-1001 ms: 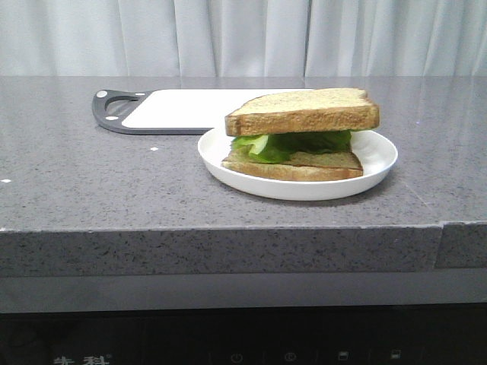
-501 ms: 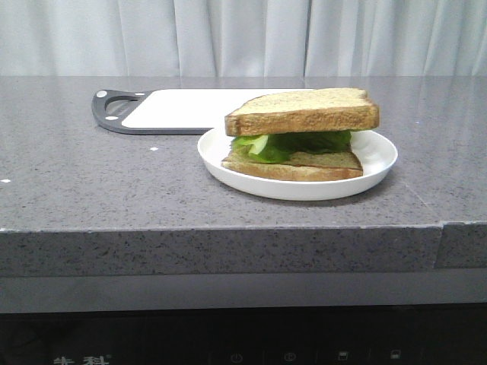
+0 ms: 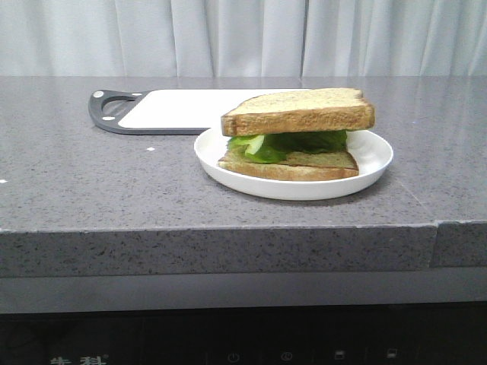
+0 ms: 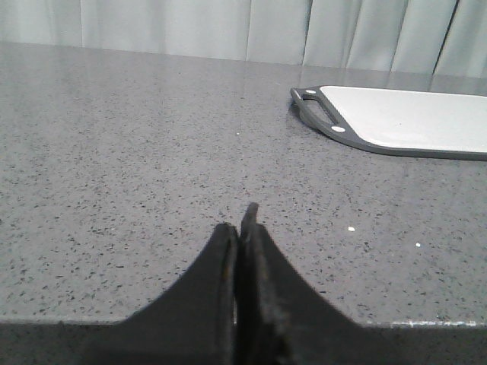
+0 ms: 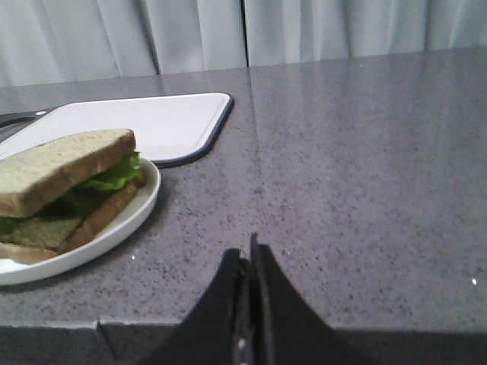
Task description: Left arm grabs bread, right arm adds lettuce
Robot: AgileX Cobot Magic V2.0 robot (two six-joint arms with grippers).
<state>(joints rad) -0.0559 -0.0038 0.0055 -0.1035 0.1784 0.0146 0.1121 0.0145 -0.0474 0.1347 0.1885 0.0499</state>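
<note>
The thick bread (image 3: pixel 298 111) lies on top of the green lettuce (image 3: pixel 285 144), which lies on a thinner slice on the white plate (image 3: pixel 373 162). The right wrist view also shows the bread (image 5: pixel 61 169), the lettuce (image 5: pixel 114 175) and the plate (image 5: pixel 114 228). My left gripper (image 4: pixel 240 224) is shut and empty, low at the counter's front edge, far from the plate. My right gripper (image 5: pixel 247 251) is shut and empty, at the front edge beside the plate. Neither arm shows in the front view.
A white cutting board with a dark rim and handle (image 3: pixel 175 110) lies behind the plate; it shows in the left wrist view (image 4: pixel 403 122) and the right wrist view (image 5: pixel 152 125). A grey curtain hangs behind the speckled grey counter (image 3: pixel 91 190).
The whole front view has shifted slightly left. The sandwich and plate stay as they were. No arm has entered the front view.
</note>
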